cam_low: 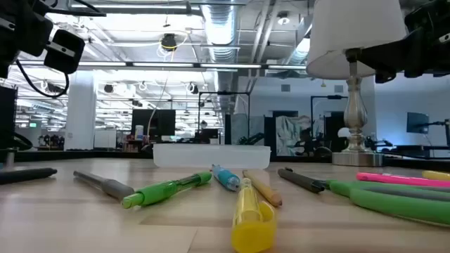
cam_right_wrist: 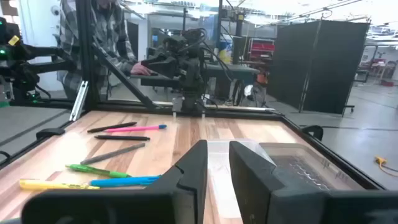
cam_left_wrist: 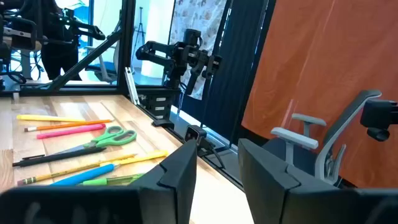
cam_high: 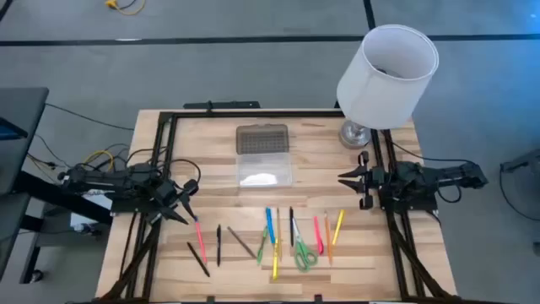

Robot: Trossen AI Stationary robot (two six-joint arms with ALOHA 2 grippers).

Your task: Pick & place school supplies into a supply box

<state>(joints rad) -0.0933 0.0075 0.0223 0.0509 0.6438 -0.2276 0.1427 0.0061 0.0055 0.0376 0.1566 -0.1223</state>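
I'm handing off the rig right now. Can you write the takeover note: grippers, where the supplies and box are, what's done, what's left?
Left gripper: open, empty, at the table's left side near the pink pen.
Right gripper: open, empty, at the right side, beside the lamp.
Supply box: open, centre-back of the table; no pens visible inside.
School supplies: all on the wood at the front, including the green scissors, blue pen and yellow marker.
Done: nothing boxed.
Left: everything.

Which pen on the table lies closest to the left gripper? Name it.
The pink pen. It lies just off the left gripper, at the left end of the spread; the black pens beside it lie farther off, and the other supplies farther right.
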